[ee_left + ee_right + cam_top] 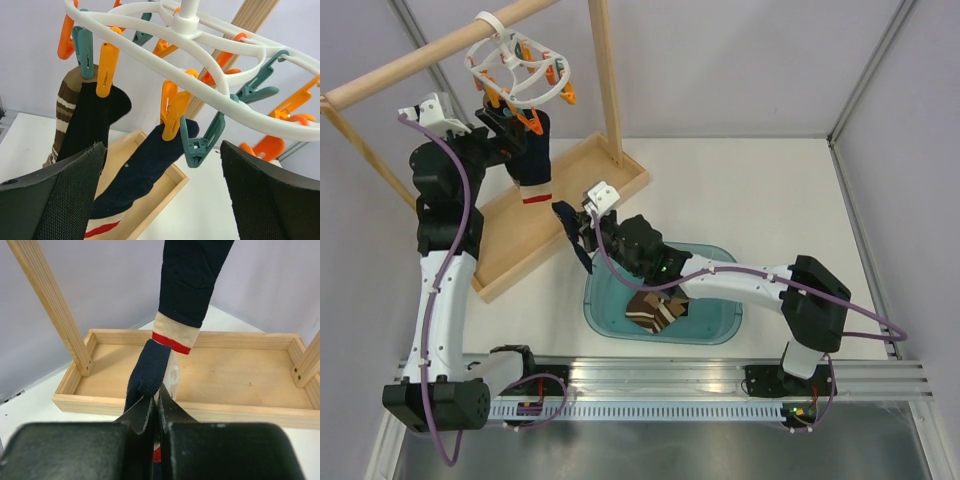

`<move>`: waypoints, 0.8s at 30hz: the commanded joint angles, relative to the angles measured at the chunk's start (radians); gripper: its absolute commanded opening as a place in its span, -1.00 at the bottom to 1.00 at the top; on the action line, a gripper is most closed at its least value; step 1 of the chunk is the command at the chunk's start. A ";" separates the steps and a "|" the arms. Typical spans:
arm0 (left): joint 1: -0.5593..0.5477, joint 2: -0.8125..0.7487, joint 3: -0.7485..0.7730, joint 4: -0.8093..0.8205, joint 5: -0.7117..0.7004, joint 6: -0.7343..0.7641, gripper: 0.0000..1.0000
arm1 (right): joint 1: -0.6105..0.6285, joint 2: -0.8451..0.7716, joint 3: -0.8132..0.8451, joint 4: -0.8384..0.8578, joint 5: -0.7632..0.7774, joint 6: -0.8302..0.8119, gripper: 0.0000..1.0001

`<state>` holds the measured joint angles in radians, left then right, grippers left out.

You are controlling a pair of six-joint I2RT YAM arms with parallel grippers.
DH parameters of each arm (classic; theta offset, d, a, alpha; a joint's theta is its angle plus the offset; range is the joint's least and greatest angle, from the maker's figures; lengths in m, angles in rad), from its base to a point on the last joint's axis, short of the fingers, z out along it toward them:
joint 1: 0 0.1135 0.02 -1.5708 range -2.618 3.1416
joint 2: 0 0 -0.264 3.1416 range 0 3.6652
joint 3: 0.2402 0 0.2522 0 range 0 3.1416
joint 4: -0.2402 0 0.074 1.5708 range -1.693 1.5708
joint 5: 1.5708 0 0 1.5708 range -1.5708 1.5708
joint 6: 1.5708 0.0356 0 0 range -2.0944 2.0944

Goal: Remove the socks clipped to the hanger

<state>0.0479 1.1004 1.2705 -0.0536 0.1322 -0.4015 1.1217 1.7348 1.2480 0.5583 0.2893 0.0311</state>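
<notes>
Wooden rack [570, 195] far left on table. Teal bin [720, 325] near middle, folded striped sock [655, 310] inside. White hanger [520, 60] hooked on rack pole, far left. Dark socks [145, 170] and brown sock [62, 115] clipped under it. Left gripper [160, 155] just below hanger, fingers wide apart, holding nothing. Right gripper [156, 407] pinched tight on navy sock [147, 370], beside rack.
</notes>
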 commanded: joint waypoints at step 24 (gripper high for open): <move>-0.022 -0.361 -0.373 -0.130 0.072 0.170 1.00 | -0.008 -0.694 -0.357 -0.466 0.335 -0.079 -0.99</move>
<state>0.0319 0.7422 0.9085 -0.1768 0.1452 -0.2710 1.1191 1.1507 0.9249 0.2539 0.5186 -0.0456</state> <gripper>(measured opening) 0.995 0.013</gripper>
